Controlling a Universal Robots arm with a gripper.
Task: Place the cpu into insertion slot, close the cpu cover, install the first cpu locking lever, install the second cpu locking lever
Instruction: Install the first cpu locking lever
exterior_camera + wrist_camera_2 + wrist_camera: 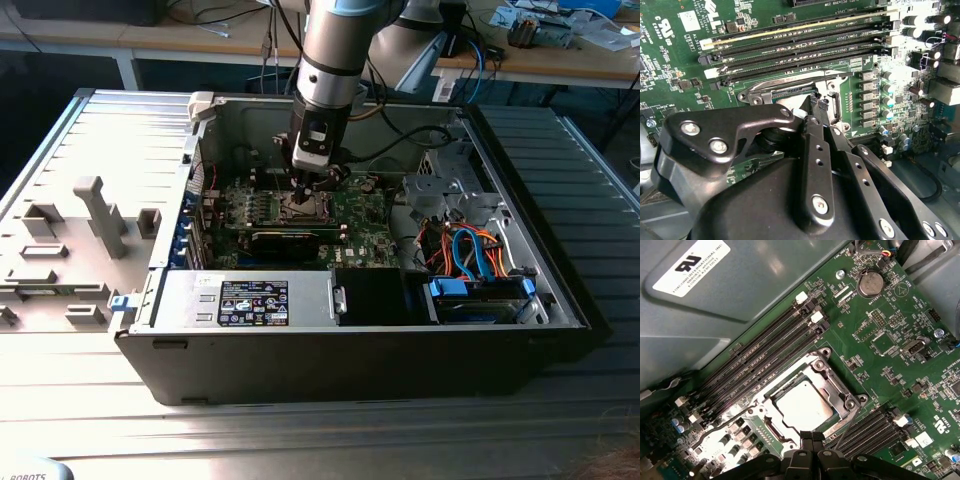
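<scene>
The cpu [802, 405] lies flat in the insertion slot [790, 412], its silver-grey face showing through the cut-out of the cpu cover [832, 377]. The cover is down over the chip. A thin wire locking lever [847, 420] runs along one side of the socket. My gripper [812, 436] is shut, fingertips pressed together at the socket's edge, right beside the cover frame. In the second wrist view the gripper [815, 100] hides much of the cover [785, 85]. In the exterior view the gripper [303, 195] hangs straight down over the socket inside the open computer case [330, 350].
Long black memory slots [765, 345] [800, 42] flank the socket. A coin battery [871, 282] sits on the board. The grey drive cage [440, 185], coloured cables [470, 250] and the power supply [250, 300] crowd the case. A grey fixture plate [90, 215] lies at the exterior view's left.
</scene>
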